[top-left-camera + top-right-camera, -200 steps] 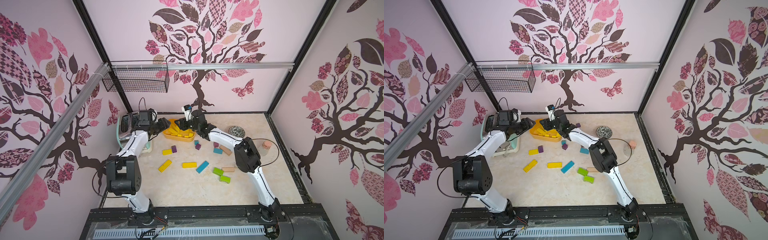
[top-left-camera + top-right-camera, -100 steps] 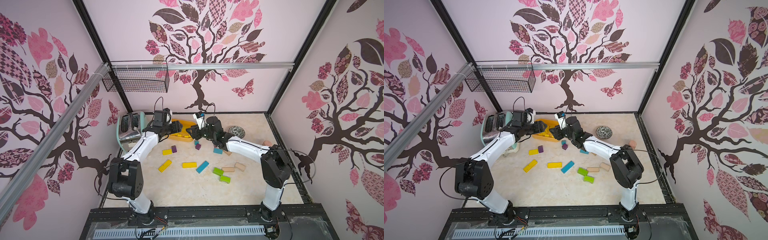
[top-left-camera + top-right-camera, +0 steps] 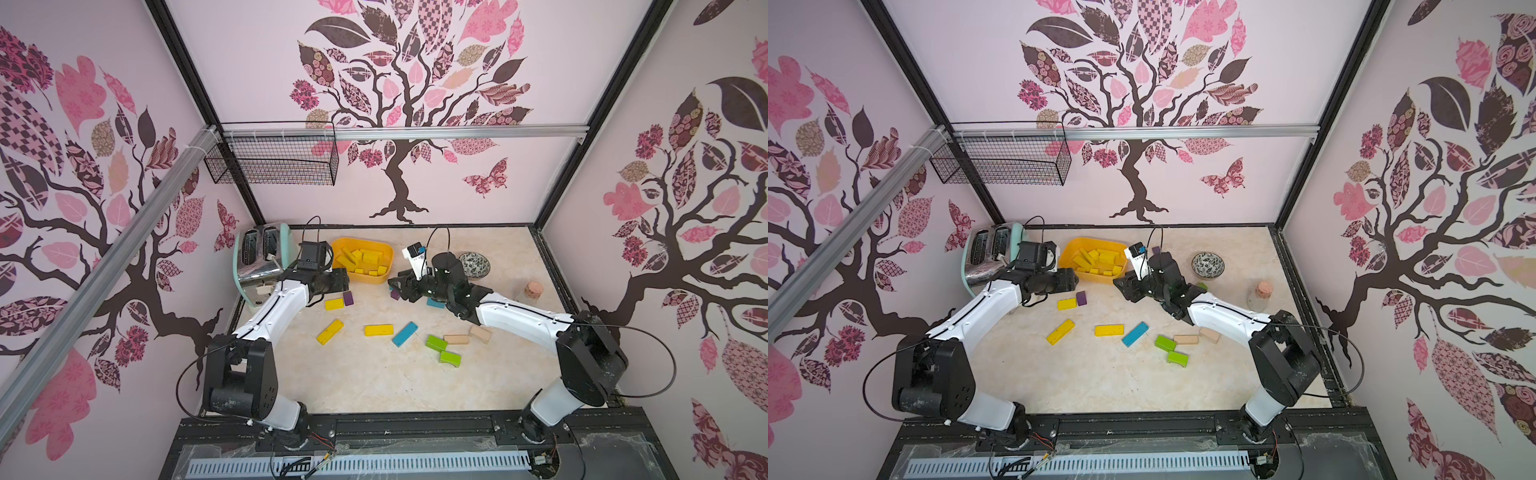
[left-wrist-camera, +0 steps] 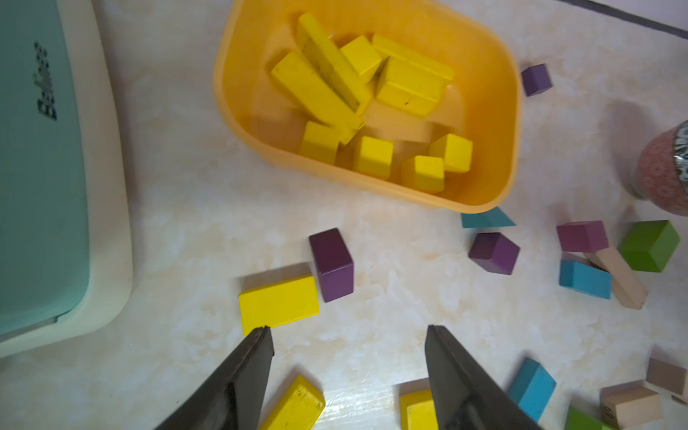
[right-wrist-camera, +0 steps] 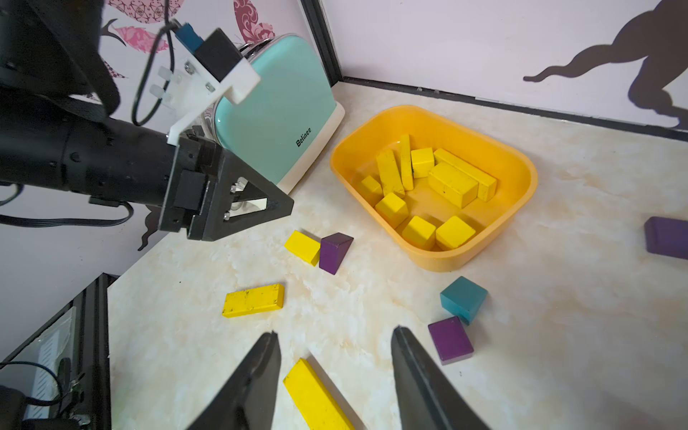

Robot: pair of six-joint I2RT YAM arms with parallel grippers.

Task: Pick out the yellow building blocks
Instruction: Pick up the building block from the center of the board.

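Nine or so yellow blocks (image 4: 409,89) lie in the tub (image 3: 368,278). Three more wait on the bench (image 3: 374,374) at the tub's 6 to 7 o'clock, the short one (image 3: 333,304) touching a purple block (image 3: 348,298). A second ago both claws hung at the tub. Now my left claw (image 4: 348,330) and right claw (image 5: 335,332) are backed off, both released and empty, so I judge those drops done. The bowl (image 3: 473,263) at the tub's 3 o'clock looks empty.

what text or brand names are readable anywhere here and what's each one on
"Belinee": dark lettering on the mint-green side of the toaster, in the right wrist view.
The same lettering in the left wrist view: blurred but readable.
No other text can be read.
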